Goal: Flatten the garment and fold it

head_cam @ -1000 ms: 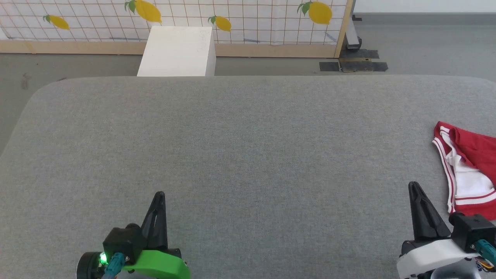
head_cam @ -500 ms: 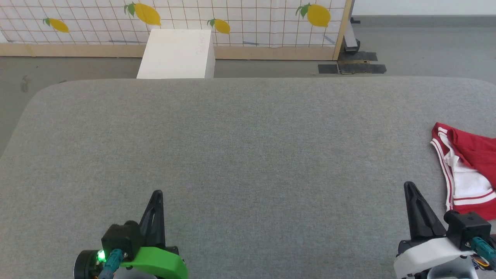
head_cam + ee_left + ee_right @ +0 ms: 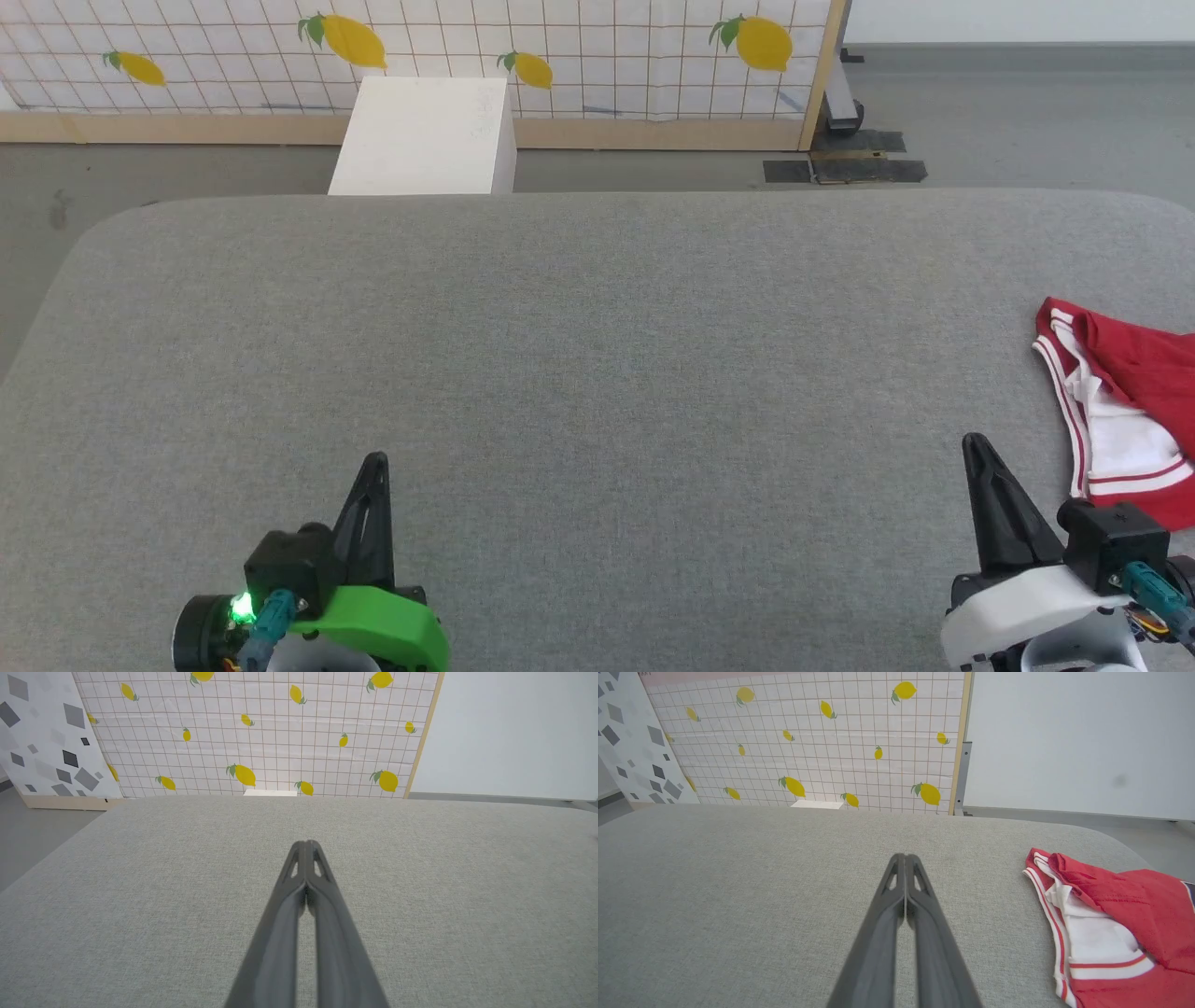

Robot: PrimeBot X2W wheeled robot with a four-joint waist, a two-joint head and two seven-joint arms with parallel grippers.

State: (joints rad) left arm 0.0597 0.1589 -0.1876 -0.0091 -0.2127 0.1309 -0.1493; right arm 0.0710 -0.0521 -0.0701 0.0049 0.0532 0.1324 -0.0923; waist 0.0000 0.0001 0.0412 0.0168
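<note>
Left pincer (image 3: 376,459): pressed together, empty, over bare desk (image 3: 597,327).
Right pincer (image 3: 974,441): pressed together, empty, near Shirt.
Shirt (image 3: 1134,373): crumpled at desk's right edge, not yet flattened.

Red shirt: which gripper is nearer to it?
Right. The right gripper is just left of the shirt, not touching; the left gripper is far across the table.

Gray tbl (image 3: 597,327) w/ crumpled garment (image 3: 1125,434).
</note>
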